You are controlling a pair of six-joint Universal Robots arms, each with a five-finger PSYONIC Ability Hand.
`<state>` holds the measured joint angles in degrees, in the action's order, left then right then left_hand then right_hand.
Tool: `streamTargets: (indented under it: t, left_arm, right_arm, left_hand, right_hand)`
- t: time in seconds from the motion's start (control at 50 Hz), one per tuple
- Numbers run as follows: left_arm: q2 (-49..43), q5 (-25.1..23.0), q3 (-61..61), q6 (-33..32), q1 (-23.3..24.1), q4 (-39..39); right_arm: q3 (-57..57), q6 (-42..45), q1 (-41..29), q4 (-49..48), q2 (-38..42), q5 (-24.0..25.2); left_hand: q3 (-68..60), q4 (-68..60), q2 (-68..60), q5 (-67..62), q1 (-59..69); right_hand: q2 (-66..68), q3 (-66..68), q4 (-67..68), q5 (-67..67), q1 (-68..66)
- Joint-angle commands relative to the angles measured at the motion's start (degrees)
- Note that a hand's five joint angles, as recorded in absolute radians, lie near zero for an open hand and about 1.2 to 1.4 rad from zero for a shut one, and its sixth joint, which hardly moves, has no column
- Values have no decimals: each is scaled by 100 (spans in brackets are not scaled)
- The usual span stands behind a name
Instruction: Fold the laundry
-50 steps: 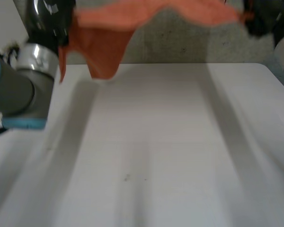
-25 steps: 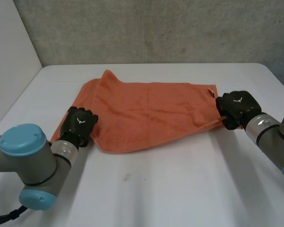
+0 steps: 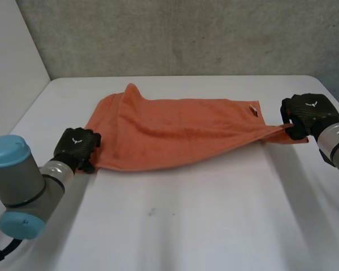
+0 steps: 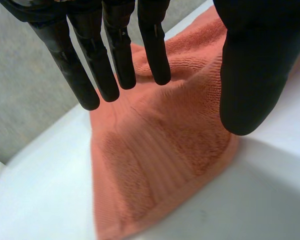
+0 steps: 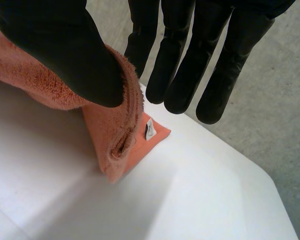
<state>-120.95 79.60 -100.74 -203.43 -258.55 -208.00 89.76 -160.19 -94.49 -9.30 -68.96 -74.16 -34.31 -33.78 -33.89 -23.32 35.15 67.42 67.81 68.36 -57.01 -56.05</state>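
Crosswise on the white table (image 3: 214, 226) lies an orange towel (image 3: 175, 130), drawn out between two black robot hands. The left hand (image 3: 76, 148) sits over its near left corner, fingers straight and apart from the thumb, gripping nothing. The right hand (image 3: 308, 113) pinches the bunched right end under its thumb, lifting it slightly.

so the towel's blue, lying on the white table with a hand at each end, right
No, the towel is orange, not blue; the head view shows it. It does lie on the white table with the left hand at one end and the right hand at the other.
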Motion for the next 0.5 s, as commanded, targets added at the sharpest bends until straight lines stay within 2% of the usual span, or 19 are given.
streamTargets:
  t: [0.02,0.5]
  left_arm:
    - [1,-155,169,830,-72,269]
    - [-333,-147,380,849,42,260]
  right_arm:
    - [15,14,-9,7,120,-2]
    - [33,14,0,7,129,16]
  left_hand:
    - [-231,-284,-273,-330,148]
    - [-533,-586,-575,-632,449]
  right_hand:
    - [1258,1219,1164,-1299,-2395]
    - [1258,1219,1164,-1299,-2395]
